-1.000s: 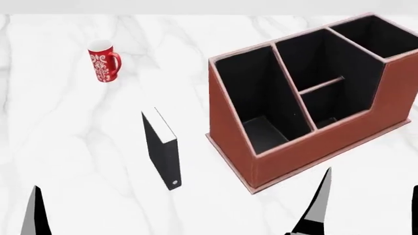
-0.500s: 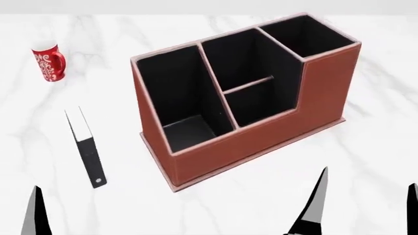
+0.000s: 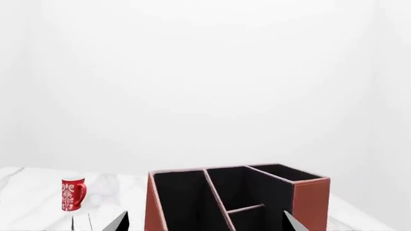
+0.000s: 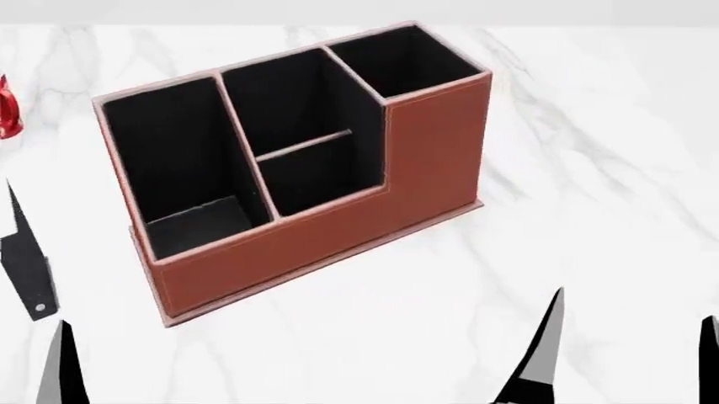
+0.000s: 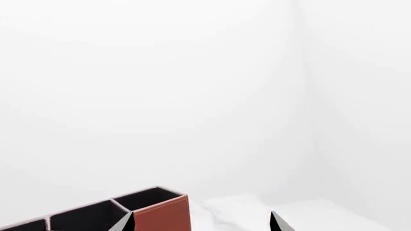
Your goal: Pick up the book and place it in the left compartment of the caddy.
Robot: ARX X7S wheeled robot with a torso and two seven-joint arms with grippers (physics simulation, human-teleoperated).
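At the head view's left edge we see the book (image 4: 27, 271) standing on the counter (image 4: 584, 185), apart from the caddy (image 4: 326, 236) and its left compartment (image 4: 185, 168). Both grippers, left (image 3: 202, 222) and right (image 5: 200, 222), spread wide, holding nothing.

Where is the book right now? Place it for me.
In the head view the book stands upright on the marble table at the far left edge, partly cut off, just left of the caddy and nearer the robot than the red mug.
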